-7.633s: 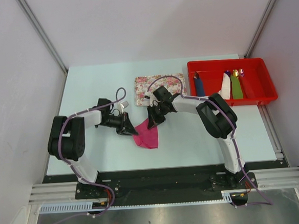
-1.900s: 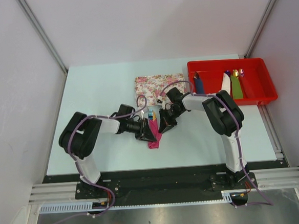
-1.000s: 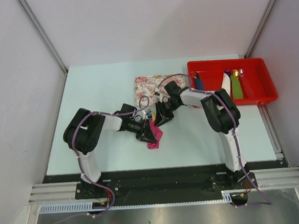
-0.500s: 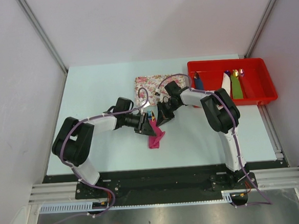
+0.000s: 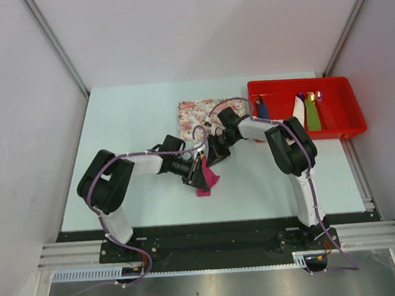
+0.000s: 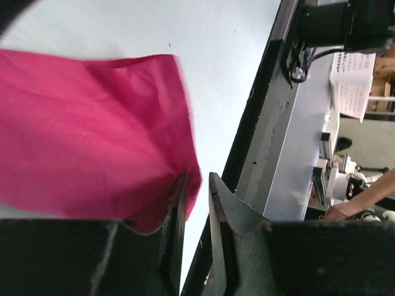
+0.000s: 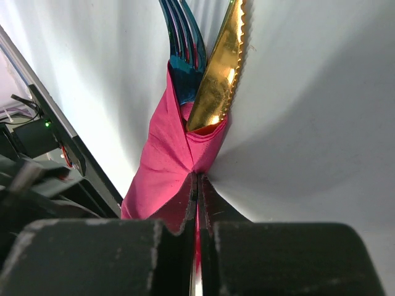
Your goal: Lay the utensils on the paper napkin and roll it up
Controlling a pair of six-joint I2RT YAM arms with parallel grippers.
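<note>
Paper napkin (image 5: 207, 182) in top view is now a narrow pink bundle on the tabletop (image 5: 128, 119), just in front of the floral mat (image 5: 205, 111). About 7 s back it was a wide loose sheet, so most of the wrap is done. Over the last half sec the bundle hasn't shifted, but the left arm has tucked its elbow in and the left gripper (image 5: 201, 175) has slid onto the bundle; the right gripper (image 5: 215, 156) sits at the bundle's far end as before. Left wrist view: napkin (image 6: 92, 135) shows as a broad pink flap w/ a free edge. The left gripper (image 6: 196, 182) has its jaws only a slit apart, w/ the flap's corner at the slit, not clamped by the look of it. Right wrist view: right gripper (image 7: 197, 179) has its jaws closed tight on the rolled part of the napkin (image 7: 163, 166). The teal fork (image 7: 183, 37) and gold knife (image 7: 223, 61) lie side by side, poking out of the roll's open end. Utensils are in and held. What's left, I'd say, is winding the loose flap round, and the left arm's new pose looks like setup for that last turn.
</note>
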